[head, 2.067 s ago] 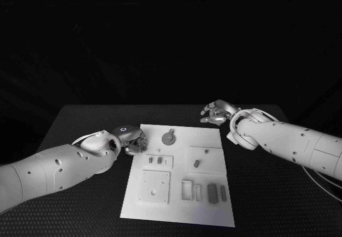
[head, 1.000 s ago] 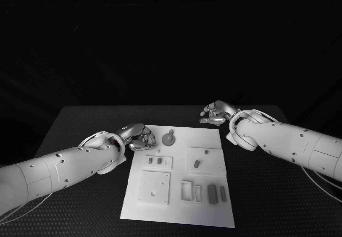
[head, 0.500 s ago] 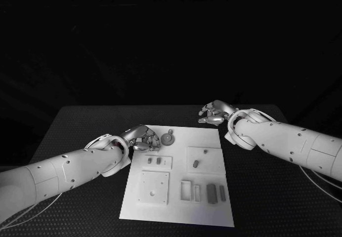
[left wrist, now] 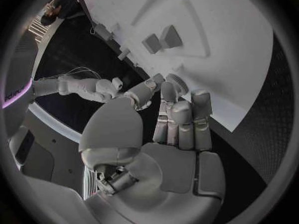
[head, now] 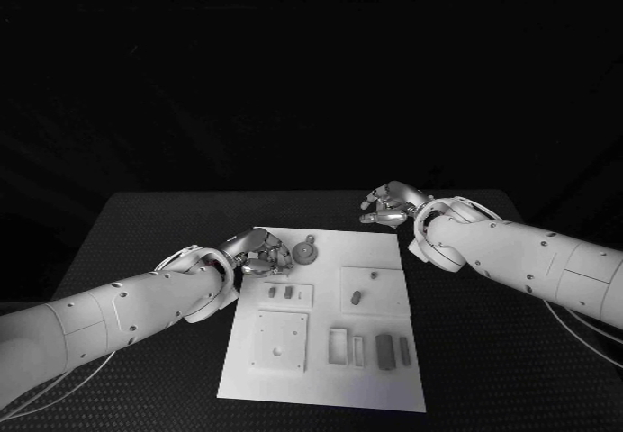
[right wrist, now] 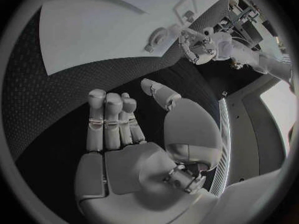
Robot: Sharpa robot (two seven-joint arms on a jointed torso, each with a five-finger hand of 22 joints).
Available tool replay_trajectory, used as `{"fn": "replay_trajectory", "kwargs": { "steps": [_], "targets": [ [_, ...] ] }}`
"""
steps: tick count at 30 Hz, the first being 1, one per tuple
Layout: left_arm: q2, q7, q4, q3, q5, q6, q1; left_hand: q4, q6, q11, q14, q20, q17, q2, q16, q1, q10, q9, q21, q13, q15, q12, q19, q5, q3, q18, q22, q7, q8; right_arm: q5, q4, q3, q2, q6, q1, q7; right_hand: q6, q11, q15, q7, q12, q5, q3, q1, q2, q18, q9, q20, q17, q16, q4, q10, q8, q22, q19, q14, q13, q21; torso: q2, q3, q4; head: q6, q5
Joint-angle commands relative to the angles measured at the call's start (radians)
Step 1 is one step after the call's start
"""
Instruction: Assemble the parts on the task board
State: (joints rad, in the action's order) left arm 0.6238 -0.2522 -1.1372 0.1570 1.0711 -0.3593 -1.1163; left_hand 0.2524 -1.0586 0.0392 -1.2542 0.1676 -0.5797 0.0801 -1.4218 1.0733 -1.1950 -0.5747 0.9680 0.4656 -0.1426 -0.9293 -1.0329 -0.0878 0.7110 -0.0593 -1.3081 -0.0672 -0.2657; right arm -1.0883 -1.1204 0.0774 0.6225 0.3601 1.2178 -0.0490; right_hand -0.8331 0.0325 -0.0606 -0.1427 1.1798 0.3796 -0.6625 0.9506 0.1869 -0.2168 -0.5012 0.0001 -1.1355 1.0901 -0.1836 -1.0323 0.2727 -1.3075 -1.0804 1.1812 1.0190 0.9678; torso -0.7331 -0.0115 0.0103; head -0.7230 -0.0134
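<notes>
The white task board (head: 325, 387) lies in the middle of the black table. A round grey part (head: 306, 252) sits near its far edge. Two small pegs (head: 281, 292), an oblong part (head: 357, 297) and two dark bars (head: 393, 351) lie further down the board. My left hand (head: 256, 252) hovers at the board's far left edge, just left of the round part, fingers loosely bent and holding nothing. In the left wrist view the fingers (left wrist: 181, 119) reach over the board's edge (left wrist: 212, 45). My right hand (head: 390, 205) hangs over the table beyond the board's far right corner, holding nothing.
A raised square plate (head: 282, 340) and a slotted block (head: 340, 346) stand in the board's near half. Bare black table (head: 156, 225) surrounds the board on all sides. The right wrist view shows the round part (right wrist: 159, 36) and my left hand (right wrist: 199, 47) across the board.
My left hand has moved to the right over the board's left edge, closer to the round part, and has slowed in the last half second. The right hand has barely moved.
</notes>
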Motion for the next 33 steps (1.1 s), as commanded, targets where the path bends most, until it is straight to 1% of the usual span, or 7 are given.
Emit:
{"fn": "replay_trajectory", "kwargs": {
  "steps": [1,6,9,15,24,33],
  "targets": [
    [-0.004,-0.012,0.002,0.0,-0.015,0.022,0.004,-0.001,0.001,-0.001,-0.001,0.073,-0.002,-0.012,0.001,0.003,-0.009,-0.002,0.004,-0.001,-0.005,0.004,-0.005,0.0,-0.004,-0.01,-0.02,-0.007,-0.002,-0.005,0.0,0.0,-0.001,-0.006,0.0,0.009,-0.022,0.015,0.001,-0.017,0.004,0.006,0.0,-0.008,-0.001,-0.045,0.001,-0.007,0.001,0.007,-0.006,0.115,0.006,-0.018,0.0,-0.008,-0.001,-0.006,0.0,-0.0004,0.0002,-0.001,-0.001],
    [-0.009,0.009,0.01,0.0,-0.002,0.039,0.005,0.0,0.001,-0.001,0.0,0.073,-0.003,-0.014,0.0,0.003,-0.009,-0.002,0.006,-0.002,-0.006,0.004,-0.006,-0.001,-0.005,-0.01,-0.021,-0.007,-0.002,-0.005,0.0,0.0,0.0,-0.006,0.0,0.01,-0.022,0.015,0.001,-0.017,0.004,0.006,0.0,-0.008,-0.001,-0.045,0.001,-0.007,0.001,0.007,-0.006,0.115,0.006,-0.018,0.0,-0.008,-0.001,-0.006,0.0,-0.0005,-0.0004,-0.003,-0.002],
    [-0.01,0.038,0.012,0.0,0.032,0.049,0.006,0.001,0.002,-0.001,0.0,0.073,-0.004,-0.015,0.0,0.003,-0.01,-0.002,0.007,-0.002,-0.006,0.003,-0.006,-0.001,-0.006,-0.01,-0.021,-0.007,-0.002,-0.005,0.0,0.0,0.0,-0.006,0.0,0.01,-0.022,0.015,0.001,-0.017,0.004,0.006,0.0,-0.008,-0.001,-0.045,0.001,-0.007,0.001,0.007,-0.006,0.115,0.006,-0.018,0.0,-0.008,-0.001,-0.006,0.0,0.0005,0.0001,-0.004,-0.003],
    [-0.012,0.081,0.012,0.0,0.09,0.051,0.006,0.002,0.003,-0.001,0.0,0.074,-0.005,-0.014,-0.001,0.003,-0.01,-0.002,0.009,-0.003,-0.006,0.002,-0.006,0.0,-0.007,-0.011,-0.022,-0.007,-0.001,-0.005,-0.001,0.0,0.001,-0.006,0.0,0.009,-0.022,0.015,0.001,-0.017,0.004,0.006,0.0,-0.008,-0.002,-0.045,0.001,-0.007,0.001,0.007,-0.006,0.115,0.006,-0.018,0.0,-0.008,-0.001,-0.006,0.0,0.0005,0.0003,-0.004,-0.003],
    [-0.013,0.103,0.011,0.0,0.127,0.056,0.006,0.003,0.003,-0.001,0.0,0.074,-0.006,-0.015,-0.001,0.003,-0.01,-0.002,0.011,-0.003,-0.006,0.002,-0.007,-0.001,-0.007,-0.011,-0.022,-0.007,-0.001,-0.005,-0.001,0.0,0.001,-0.006,0.0,0.009,-0.022,0.015,0.001,-0.017,0.004,0.006,0.0,-0.008,-0.002,-0.045,0.001,-0.007,0.001,0.007,-0.006,0.115,0.006,-0.018,0.0,-0.008,-0.001,-0.006,0.0,0.0012,-0.0013,-0.006,-0.003],
    [-0.012,0.118,0.009,0.0,0.145,0.055,0.006,0.004,0.003,-0.001,0.0,0.074,-0.008,-0.014,-0.002,0.005,-0.011,-0.002,0.013,-0.004,-0.006,0.001,-0.008,-0.001,-0.007,-0.012,-0.022,-0.007,-0.001,-0.005,-0.001,0.0,0.002,-0.006,0.0,0.009,-0.022,0.015,0.001,-0.017,0.004,0.006,0.0,-0.008,-0.002,-0.045,0.001,-0.007,0.001,0.007,-0.006,0.115,0.006,-0.018,0.0,-0.008,-0.002,-0.006,-0.001,0.0007,-0.0001,-0.006,-0.003]
  ]
}}
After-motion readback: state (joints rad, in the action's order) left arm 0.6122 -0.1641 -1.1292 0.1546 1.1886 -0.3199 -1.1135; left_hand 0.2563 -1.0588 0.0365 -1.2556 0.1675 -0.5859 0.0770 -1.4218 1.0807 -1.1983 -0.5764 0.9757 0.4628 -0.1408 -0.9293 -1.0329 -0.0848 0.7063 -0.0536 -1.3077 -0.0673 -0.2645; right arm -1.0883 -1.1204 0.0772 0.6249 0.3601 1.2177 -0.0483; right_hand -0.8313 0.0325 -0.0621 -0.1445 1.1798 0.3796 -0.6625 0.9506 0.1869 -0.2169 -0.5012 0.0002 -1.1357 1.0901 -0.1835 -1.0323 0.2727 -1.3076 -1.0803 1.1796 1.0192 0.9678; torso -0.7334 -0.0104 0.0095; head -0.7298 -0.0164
